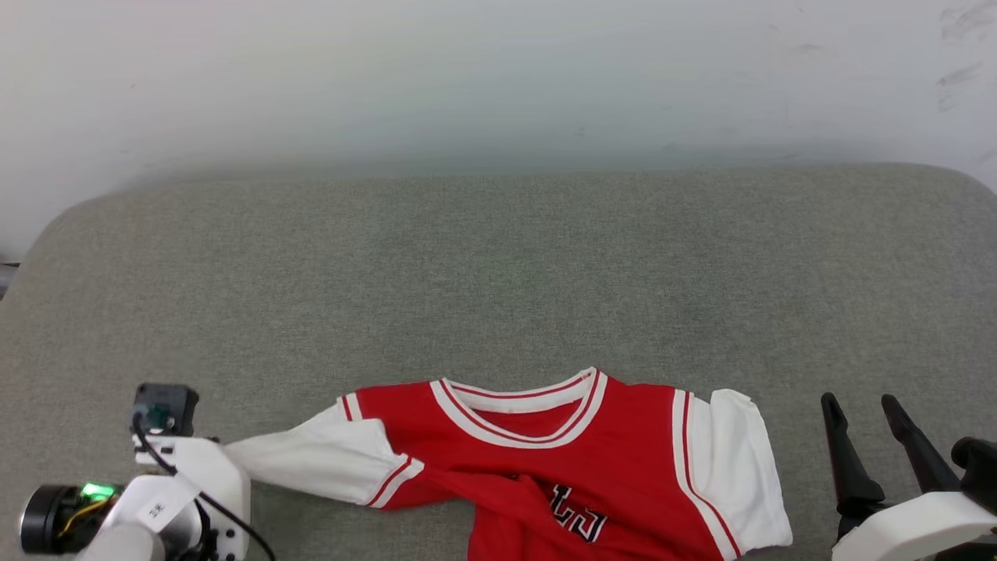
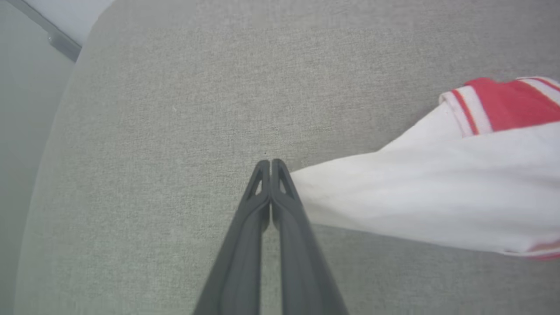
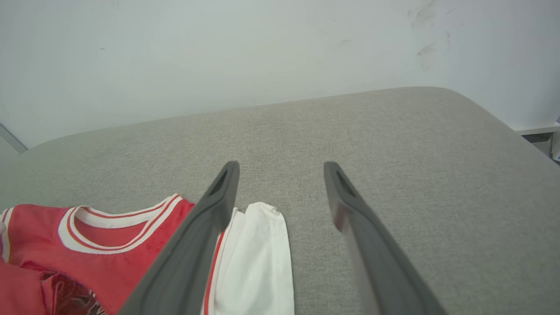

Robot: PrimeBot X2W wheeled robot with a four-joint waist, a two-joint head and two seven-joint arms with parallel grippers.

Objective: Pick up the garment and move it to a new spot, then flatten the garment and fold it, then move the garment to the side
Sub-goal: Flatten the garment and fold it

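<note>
Head view: one garment (image 1: 623, 436), left gripper (image 2: 271, 164) jaws shut against its sleeve (image 2: 415, 197), right gripper (image 1: 859, 403) jaws wide.

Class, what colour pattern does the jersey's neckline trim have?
The neckline trim is white with red stripes; head view.

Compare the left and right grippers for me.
The left gripper is shut, fingers pressed together; the right gripper stands open. The left gripper's tips meet the stretched white sleeve of the garment; the right gripper is clear of the other sleeve. Both have long dark fingers.
</note>
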